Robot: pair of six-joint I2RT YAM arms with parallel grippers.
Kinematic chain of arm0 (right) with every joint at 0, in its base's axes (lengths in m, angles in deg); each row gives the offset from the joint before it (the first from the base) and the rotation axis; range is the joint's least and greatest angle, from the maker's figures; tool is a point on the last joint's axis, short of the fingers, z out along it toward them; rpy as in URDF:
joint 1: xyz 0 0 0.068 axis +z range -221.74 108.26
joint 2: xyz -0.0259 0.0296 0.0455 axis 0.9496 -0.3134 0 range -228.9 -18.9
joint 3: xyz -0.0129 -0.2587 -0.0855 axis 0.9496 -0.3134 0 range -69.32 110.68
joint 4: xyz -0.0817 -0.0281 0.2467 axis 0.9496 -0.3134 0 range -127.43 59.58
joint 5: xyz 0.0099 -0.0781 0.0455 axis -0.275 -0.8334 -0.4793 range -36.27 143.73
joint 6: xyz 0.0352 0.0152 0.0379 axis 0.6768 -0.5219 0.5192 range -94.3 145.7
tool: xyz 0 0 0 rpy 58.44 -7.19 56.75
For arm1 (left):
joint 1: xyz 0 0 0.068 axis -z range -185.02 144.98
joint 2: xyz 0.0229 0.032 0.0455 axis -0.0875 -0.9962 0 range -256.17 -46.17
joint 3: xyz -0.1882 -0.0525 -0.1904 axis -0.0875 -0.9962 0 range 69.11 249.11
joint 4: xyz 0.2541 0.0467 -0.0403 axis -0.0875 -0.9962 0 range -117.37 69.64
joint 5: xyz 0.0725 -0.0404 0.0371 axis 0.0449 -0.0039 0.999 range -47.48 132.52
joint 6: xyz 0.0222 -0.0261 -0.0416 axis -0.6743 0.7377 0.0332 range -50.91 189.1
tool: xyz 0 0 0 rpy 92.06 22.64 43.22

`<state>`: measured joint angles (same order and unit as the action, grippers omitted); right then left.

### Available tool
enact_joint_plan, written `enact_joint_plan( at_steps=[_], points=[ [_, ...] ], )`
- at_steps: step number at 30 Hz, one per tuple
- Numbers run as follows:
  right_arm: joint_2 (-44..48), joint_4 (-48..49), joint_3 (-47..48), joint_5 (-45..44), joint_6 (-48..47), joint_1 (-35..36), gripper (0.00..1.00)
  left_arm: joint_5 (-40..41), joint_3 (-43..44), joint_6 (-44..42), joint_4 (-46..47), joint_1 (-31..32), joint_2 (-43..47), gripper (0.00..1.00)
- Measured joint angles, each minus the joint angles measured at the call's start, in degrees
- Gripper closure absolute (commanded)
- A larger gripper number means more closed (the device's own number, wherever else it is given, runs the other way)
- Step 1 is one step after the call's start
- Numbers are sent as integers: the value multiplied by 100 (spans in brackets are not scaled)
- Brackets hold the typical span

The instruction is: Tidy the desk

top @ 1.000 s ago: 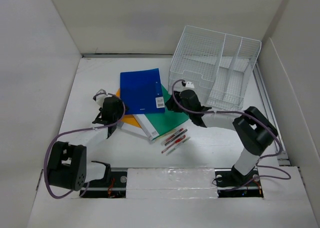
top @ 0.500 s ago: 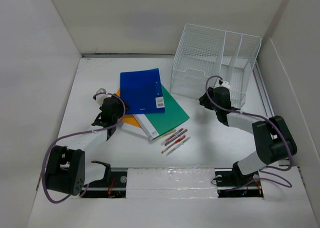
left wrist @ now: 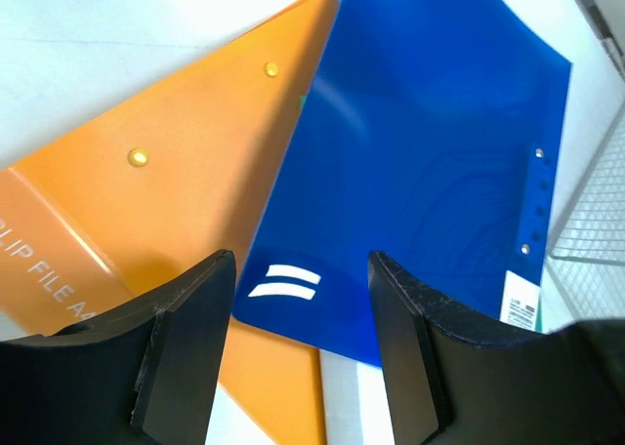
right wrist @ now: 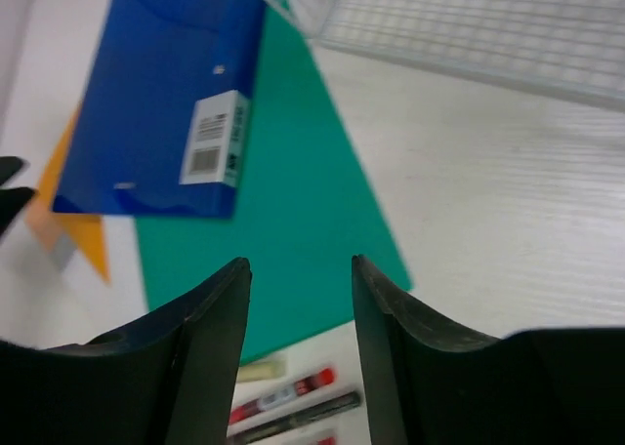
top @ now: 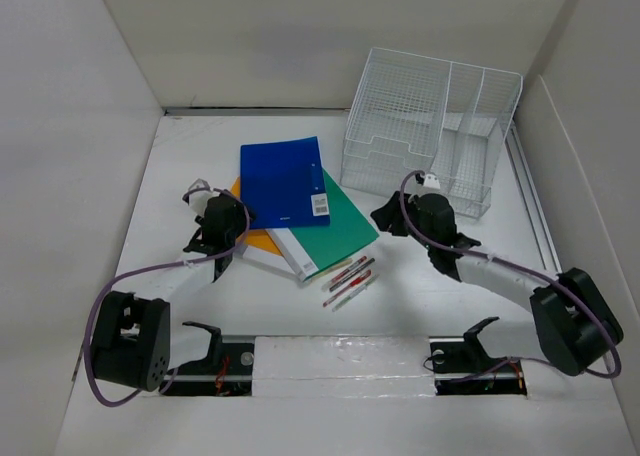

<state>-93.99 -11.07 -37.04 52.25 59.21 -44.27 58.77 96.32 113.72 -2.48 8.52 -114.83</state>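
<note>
I am watching the large flat matte white counter [top: 190, 156] lying beneath the glossy blue plastic folder [top: 283, 181] and spreading out from it on every side to the white panel walls [top: 80, 126]. The left jaws are hanging open and empty at that blue folder's near left corner, where it is overlapping a flat orange file folder [left wrist: 146, 191]. The right jaws are standing apart and empty to the blue folder's right, pointing across the flat green folder [right wrist: 293, 221] lying partly under it.
</note>
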Motion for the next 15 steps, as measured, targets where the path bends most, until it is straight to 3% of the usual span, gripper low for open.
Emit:
enact_joint_plan(
  at_steps=[2,4,5,9,15],
  points=[
    [170,120,-63,26,39,254,62,46,-50,2,-15,0,0,48],
    [-37,323,37,28,76,492,66,55,-101,2,-37,0,0,48],
    [-243,367,153,52,79,608,66,57,-111,0,-63,0,0,48],
    [-1423,501,896,153,142,973,49,59,-111,-9,-81,0,-28,48],
    [-2634,824,1572,201,345,1119,52,50,-111,-20,-39,-11,-138,49]
  ],
)
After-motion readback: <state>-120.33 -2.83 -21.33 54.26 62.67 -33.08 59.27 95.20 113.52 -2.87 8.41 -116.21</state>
